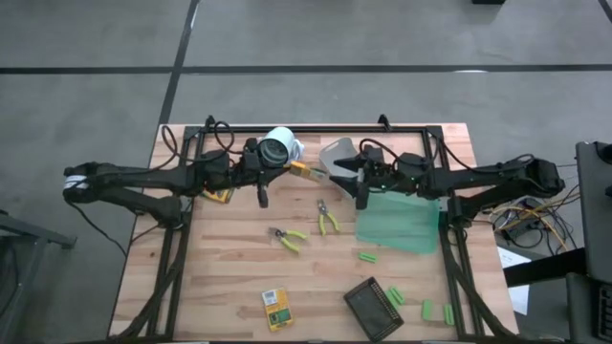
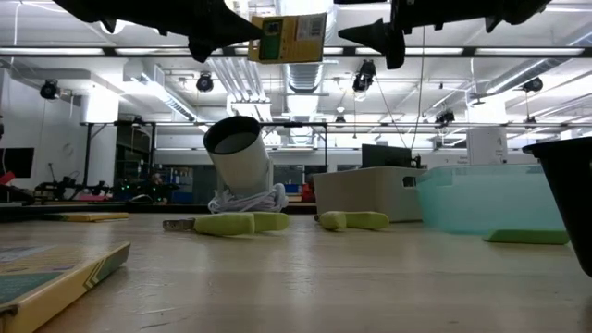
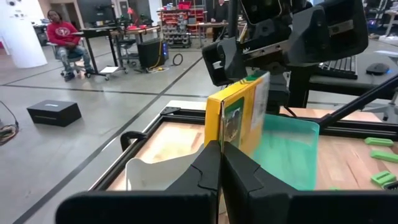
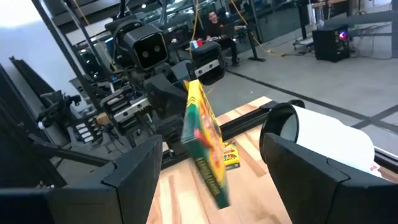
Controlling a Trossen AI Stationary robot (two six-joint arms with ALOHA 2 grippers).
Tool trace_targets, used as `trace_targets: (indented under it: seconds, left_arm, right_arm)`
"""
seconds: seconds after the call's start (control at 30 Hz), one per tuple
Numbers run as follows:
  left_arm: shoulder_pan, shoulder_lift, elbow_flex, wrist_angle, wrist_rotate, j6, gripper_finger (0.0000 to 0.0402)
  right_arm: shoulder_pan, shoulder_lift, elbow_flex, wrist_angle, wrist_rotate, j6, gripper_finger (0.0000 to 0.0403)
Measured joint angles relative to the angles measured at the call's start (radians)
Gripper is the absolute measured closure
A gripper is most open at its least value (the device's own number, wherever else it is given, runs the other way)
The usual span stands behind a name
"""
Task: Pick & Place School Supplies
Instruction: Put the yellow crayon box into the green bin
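left gripper (image 1: 292, 167): clenched on a yellow pack (image 1: 304, 171), lifted off the desk (image 1: 229, 277) near the middle of the far edge; in the left wrist view the fingers (image 3: 208, 171) pinch the pack's lower edge and it stands upright.
right gripper (image 1: 335, 173): released, fingers wide, at the same height, facing the left one; in the right wrist view the pack (image 4: 205, 140) hangs between its two fingers, touching neither.
held pack: between the two grippers, above the desk, seen high up in the low view (image 2: 289, 37).
second pack (image 1: 275, 309): flat on the desk near the near edge, left of centre.
third pack (image 1: 219, 195): on the desk at the left, partly under the left arm.
pliers: two pairs, one mid-desk (image 1: 289, 238), one just right of it (image 1: 326, 218).
green blocks: one (image 1: 367, 256) mid-desk, several toward the near right corner (image 1: 426, 309).
green bin (image 1: 400, 222): right side of the desk, under the right arm.
grey bin (image 1: 337, 153): far edge, beside the right gripper.
dark tray (image 1: 373, 307): near edge, right of centre.
white cup (image 1: 280, 145): far edge, tilted.
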Motion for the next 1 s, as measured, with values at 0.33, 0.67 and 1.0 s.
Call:
trace_targets:
  seconds: [0.33, 0.67, 1.0]
  left_arm:
    - [0.001, 0.0, 0.0, 0.0, 0.0, 0.0, 0.0397]
    - [0.001, 0.0, 0.0, 0.0, 0.0, -0.002, 0.0397]
    - [0.001, 0.0, 0.0, 0.0, 0.0, -0.003, 0.0397]
  right_arm:
    - [0.109, 0.0, -0.002, -0.052, 0.14, -0.121, 0.0135]
    - [0.215, 0.0, -0.001, -0.043, 0.383, -0.232, 0.0156]
    - [0.215, 0.085, 0.0, 0.054, 0.385, -0.22, 0.0166]
